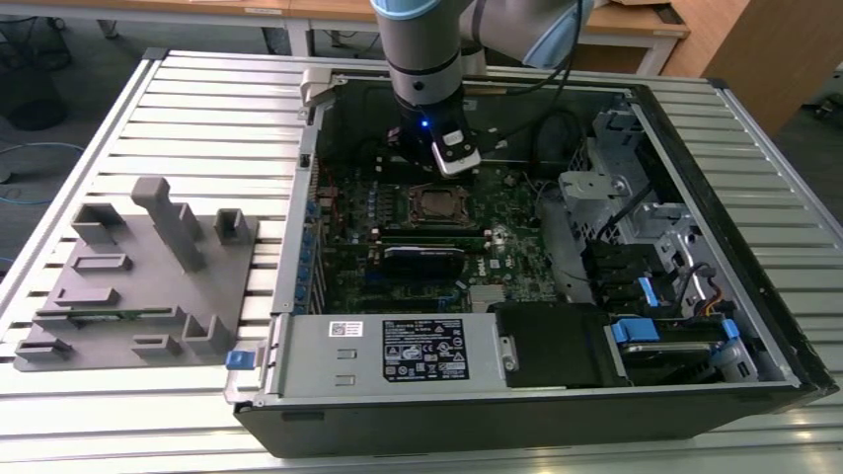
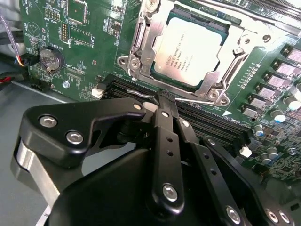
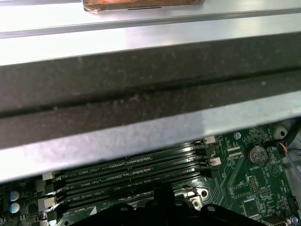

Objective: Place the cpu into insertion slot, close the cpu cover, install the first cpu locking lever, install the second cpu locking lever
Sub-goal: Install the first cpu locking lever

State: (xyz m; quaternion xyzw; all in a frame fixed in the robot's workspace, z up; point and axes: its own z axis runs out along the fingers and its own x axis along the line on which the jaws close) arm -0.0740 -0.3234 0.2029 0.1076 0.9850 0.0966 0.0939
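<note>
The cpu point(image 2: 188, 49), a square chip with a silver-grey top, lies seated in the insertion slot point(image 1: 439, 204) on the green motherboard. The cpu cover point(image 2: 141, 40), a silvery frame plate, lies flat around the chip. A thin wire locking lever point(image 2: 200, 100) runs along the socket edge nearest my gripper. My gripper point(image 2: 165, 97) is shut, its black fingertips together and touching that lever. In the exterior view the gripper point(image 1: 451, 170) hangs just behind the socket, inside the open computer case.
Black memory slots point(image 2: 211, 122) lie between my gripper and the socket. A coin battery point(image 2: 50, 57) sits on the board. A grey fixture block point(image 1: 132, 286) stands at the exterior view's left. The power supply point(image 1: 395, 351) and drive cage point(image 1: 633, 217) border the board.
</note>
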